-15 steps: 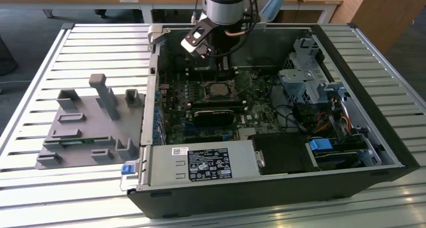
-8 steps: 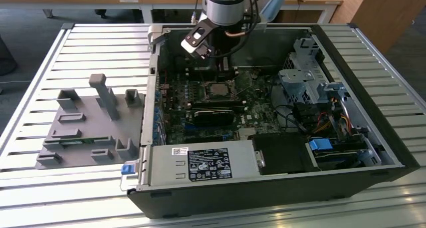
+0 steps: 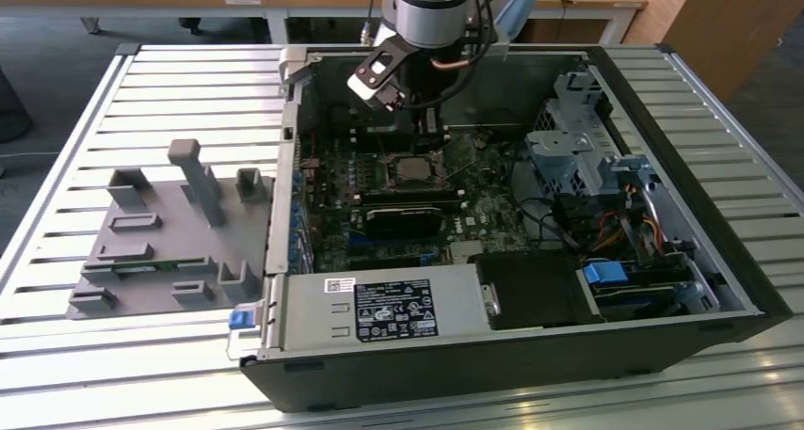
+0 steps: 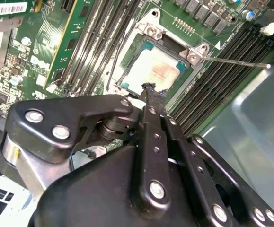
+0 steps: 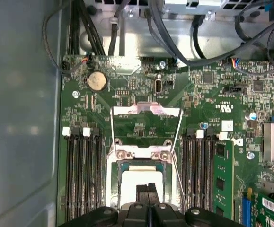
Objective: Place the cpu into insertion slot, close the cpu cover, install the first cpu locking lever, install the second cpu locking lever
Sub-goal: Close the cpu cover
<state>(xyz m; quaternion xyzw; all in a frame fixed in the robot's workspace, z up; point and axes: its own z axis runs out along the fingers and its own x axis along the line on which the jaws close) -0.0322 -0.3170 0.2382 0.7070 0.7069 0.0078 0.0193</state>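
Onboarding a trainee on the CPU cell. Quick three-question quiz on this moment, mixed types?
1. True or false: the small flat square silver-grey cpu lies outside the open black computer case.
2. The black gripper's fingers are: A) spread wide, B) shut together, C) around a cable.
3. What sticks out from a corner of the square black insertion slot in the second wrist view?
Key: 1 false, it sits in the insertion slot; 2 B; 3 a thin silver metal lever.

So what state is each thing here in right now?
chip: sitting in the socket, uncovered.
cover frame: standing up, open.
lever: raised, not hooked down.
fingers: shut, empty, tips over the chip.
computer case: open, insides showing.
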